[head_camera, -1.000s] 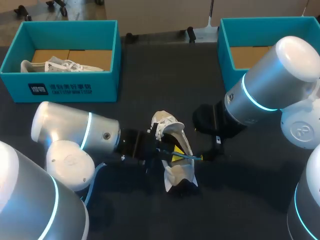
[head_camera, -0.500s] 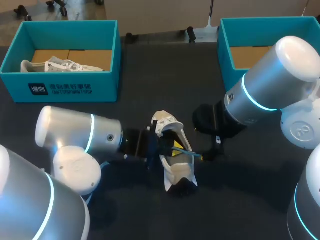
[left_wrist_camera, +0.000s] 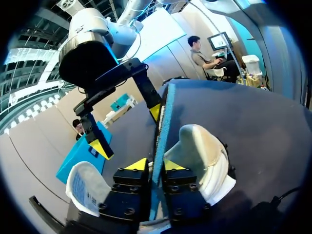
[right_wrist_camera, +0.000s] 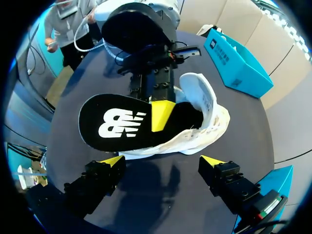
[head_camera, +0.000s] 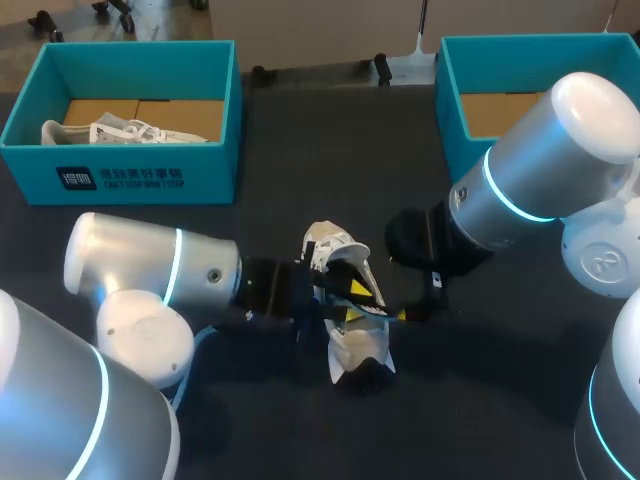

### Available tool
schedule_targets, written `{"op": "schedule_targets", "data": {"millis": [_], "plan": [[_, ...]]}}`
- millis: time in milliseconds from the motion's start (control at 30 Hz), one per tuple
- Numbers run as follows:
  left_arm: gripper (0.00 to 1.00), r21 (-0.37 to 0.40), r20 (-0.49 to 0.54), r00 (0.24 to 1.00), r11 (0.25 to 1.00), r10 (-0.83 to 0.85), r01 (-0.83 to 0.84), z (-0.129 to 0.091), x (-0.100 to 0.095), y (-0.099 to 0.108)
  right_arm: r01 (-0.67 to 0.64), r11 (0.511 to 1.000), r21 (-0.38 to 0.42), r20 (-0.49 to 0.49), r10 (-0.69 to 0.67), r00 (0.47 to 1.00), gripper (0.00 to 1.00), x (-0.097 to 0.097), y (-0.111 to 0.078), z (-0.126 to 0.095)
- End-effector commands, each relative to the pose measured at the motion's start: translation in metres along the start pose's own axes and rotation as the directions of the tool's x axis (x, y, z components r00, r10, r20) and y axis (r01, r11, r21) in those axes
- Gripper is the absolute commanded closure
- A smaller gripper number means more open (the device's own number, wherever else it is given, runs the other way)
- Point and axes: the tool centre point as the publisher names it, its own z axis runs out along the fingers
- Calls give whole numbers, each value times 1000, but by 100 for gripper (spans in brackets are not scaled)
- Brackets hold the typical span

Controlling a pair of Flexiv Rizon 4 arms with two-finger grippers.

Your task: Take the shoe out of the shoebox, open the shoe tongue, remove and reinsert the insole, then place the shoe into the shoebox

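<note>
the dark desk is carrying everything. my left arm is coming in low from the left side, lying almost level over the desk, with its wrist pointing toward the middle. my right arm is reaching in from the right, slanting down toward the same spot. two teal shoeboxes are standing at the far side: the left box is holding a second white shoe, and the right box is sitting partly behind the right arm.

the task's white shoe is lying on the desk near the middle, out of both boxes, between the two end effectors. its insole is sitting with one end in the shoe's opening and the rest sticking out.

the left end effector is pinching the insole, with both yellow tips pressing on it from opposite sides. the right end effector is hanging just beside the shoe with its fingers spread wide, touching nothing.

the head view is giving the layout of the arms and boxes but only a small slice of the insole. the left wrist view is showing the insole edge-on as a thin teal strip between its tips. the right wrist view alone is showing the insole's black face with a white logo, and one yellow tip of the left end effector lying flat against it.
</note>
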Motion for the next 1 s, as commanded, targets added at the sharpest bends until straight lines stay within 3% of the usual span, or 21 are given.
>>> {"op": "schedule_targets", "data": {"millis": [33,233,500,667,700,733,767,867,1000], "plan": [[100,2,-7,1000,1000,4,-4,2,5,4,1,1000,-3,0,-1,1000,0,1,-1,1],[100,-6,-14,1000,1000,24,-24,9,7,14,1,1000,-3,0,-1,1000,0,1,-1,1],[100,-39,30,998,997,62,-61,12,-4,37,1,1000,-3,0,-1,1000,0,1,-1,1],[100,-41,36,998,997,60,-59,12,-4,37,1,1000,-3,0,-1,1000,0,1,-1,1],[95,-39,37,998,998,58,-57,11,-4,35,1,1000,-3,0,-1,1000,0,1,-1,1],[69,-27,38,998,998,57,-56,10,-4,32,1,1000,-3,0,-1,1000,0,1,-1,1],[65,-15,42,998,998,55,-54,9,-5,28,1,1000,-3,0,-1,1000,0,1,-1,1],[64,10,44,998,999,50,-50,5,-5,16,1,1000,-3,0,-1,1000,0,1,-1,1],[74,32,39,998,998,47,-48,0,-3,5,1,1000,-3,0,-1,1000,0,1,-1,1]]}}
